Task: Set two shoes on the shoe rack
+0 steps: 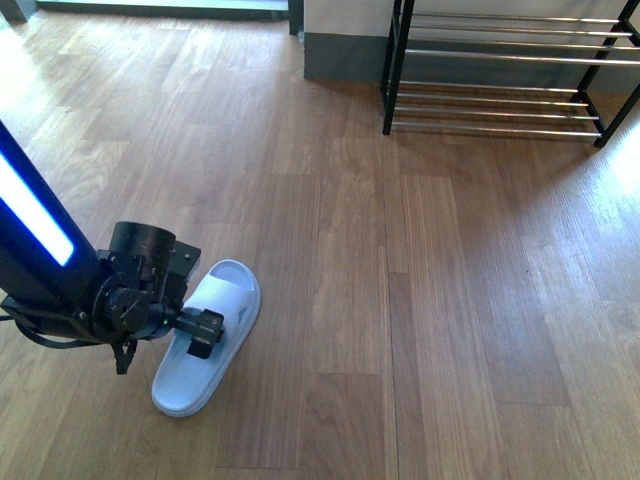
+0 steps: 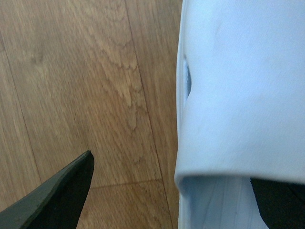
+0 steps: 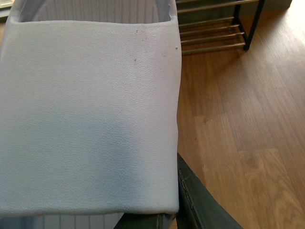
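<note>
Here the left hand (image 1: 203, 335) sits spread wide astride one edge of a slide sandal (image 1: 180, 385) on the floor (image 1: 400, 300), lower left of the frame; the shoe rack (image 1: 500, 90) stands upper right. The right hand (image 3: 195, 205) touches the same sandal (image 3: 86, 119); its grip cannot be told.

Nothing legible in any view: no brand, label, number or sign. The sandal (image 1: 225, 295) at about seven o'clock in the front view is plain (the tiny specks on the sandal filling the right wrist view are marks, not letters).
</note>
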You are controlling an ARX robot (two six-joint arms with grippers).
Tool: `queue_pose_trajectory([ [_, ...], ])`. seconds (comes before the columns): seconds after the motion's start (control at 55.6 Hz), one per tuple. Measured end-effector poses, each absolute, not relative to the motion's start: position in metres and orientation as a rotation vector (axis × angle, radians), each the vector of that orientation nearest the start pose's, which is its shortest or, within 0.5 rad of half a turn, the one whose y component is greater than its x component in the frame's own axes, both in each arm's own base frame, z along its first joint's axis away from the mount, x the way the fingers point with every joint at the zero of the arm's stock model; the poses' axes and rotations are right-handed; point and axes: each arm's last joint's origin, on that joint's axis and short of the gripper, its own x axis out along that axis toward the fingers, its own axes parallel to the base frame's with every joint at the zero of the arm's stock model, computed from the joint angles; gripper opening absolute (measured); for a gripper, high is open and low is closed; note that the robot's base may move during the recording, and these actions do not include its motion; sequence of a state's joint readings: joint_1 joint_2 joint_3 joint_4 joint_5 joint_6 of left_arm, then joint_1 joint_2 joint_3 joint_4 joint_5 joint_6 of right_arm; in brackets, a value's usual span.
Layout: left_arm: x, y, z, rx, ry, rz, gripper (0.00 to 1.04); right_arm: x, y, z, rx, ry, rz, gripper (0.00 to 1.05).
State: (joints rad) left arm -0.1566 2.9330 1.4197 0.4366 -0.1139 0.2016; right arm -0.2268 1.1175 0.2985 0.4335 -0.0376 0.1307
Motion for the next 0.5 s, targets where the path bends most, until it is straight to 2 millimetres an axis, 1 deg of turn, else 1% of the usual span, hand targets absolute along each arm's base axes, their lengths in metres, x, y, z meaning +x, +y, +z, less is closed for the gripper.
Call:
queue_pose_trajectory([
  [0.144, 0.405, -0.064, -0.169, 0.383, 1.038, -0.175, 0.95, 0.2, -0.045, 0.166, 0.18, 0.37, -0.212, 0.01],
  [0.324, 0.406, -0.065, -0.173, 0.43, 1.038, -0.186, 0.95, 0.2, -0.045, 0.166, 0.18, 0.37, -0.212, 0.01],
  [0.432, 0.405, -0.065, -0.177, 0.446, 1.042, -0.195, 0.85, 0.2, -0.045, 0.166, 0.18, 0.37, -0.212, 0.01],
  [0.45, 0.405, -0.065, -0.177, 0.45, 1.042, -0.193, 0.81, 0.2, -0.045, 0.166, 0.18, 0.37, -0.212, 0.01],
  [0.504, 0.406, -0.065, -0.178, 0.455, 1.042, -0.187, 0.76, 0.2, -0.045, 0.166, 0.18, 0.37, -0.212, 0.01],
])
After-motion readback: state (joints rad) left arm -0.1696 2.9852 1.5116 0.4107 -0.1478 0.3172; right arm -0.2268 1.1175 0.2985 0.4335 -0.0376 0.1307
